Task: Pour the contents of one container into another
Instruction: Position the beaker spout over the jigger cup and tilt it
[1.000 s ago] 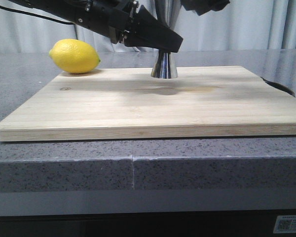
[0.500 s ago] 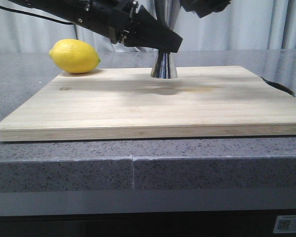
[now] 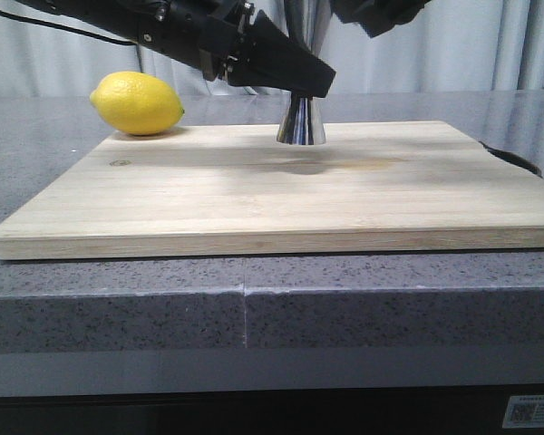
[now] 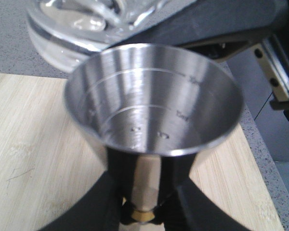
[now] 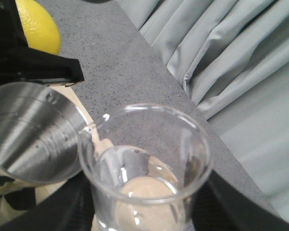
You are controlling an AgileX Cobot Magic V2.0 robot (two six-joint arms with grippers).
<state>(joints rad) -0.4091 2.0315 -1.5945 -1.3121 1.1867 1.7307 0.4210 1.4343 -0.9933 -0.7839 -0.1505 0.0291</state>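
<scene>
The steel jigger (image 3: 301, 123) is held upright a little above the wooden board (image 3: 254, 195), toward its far edge. My left gripper (image 3: 286, 71) is shut on its narrow waist, the black fingers (image 4: 101, 202) on either side of the gold band (image 4: 144, 215). The jigger's open cup (image 4: 154, 101) shows a few droplets inside. My right gripper (image 5: 144, 214) is shut on the clear glass beaker (image 5: 144, 163), held up beside the jigger's cup (image 5: 29, 130) with its pouring lip at the steel rim. The beaker (image 4: 86, 19) looms just behind the cup. In the front view the beaker is out of frame.
A yellow lemon (image 3: 137, 102) lies on the grey stone counter (image 3: 36, 154) off the board's far left corner. Grey curtains (image 3: 490, 45) hang behind. The counter's front edge (image 3: 245, 299) drops off toward the camera.
The right arm's dark housing at the top edge has shifted very slightly. The jigger, the left gripper and the lemon have not moved.
</scene>
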